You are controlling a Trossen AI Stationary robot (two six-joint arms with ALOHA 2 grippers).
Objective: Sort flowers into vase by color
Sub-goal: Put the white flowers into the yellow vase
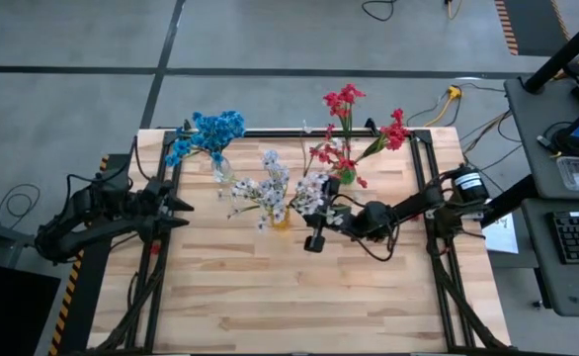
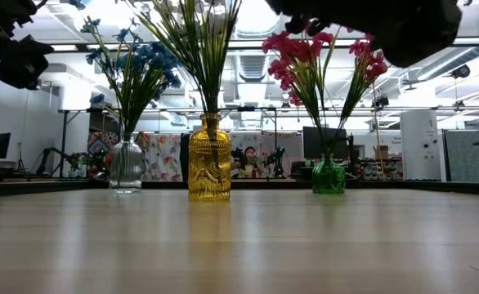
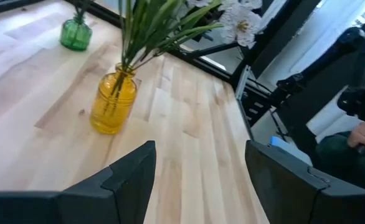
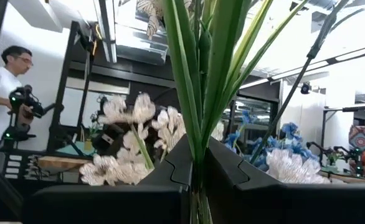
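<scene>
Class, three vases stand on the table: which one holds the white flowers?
The yellow vase in the middle; the clear vase holds blue flowers and the green vase holds red ones.

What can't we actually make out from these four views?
- Low view: the white blossoms of the sprigs in the yellow vase are cut off by the top edge.
- Right wrist view: the right gripper is shut on green stems; which blossoms top them is cut off above.
- Left wrist view: the green vase shows, its flowers cut off by the top edge.
- Low view: the right gripper's shut fingers cannot be picked out.
</scene>
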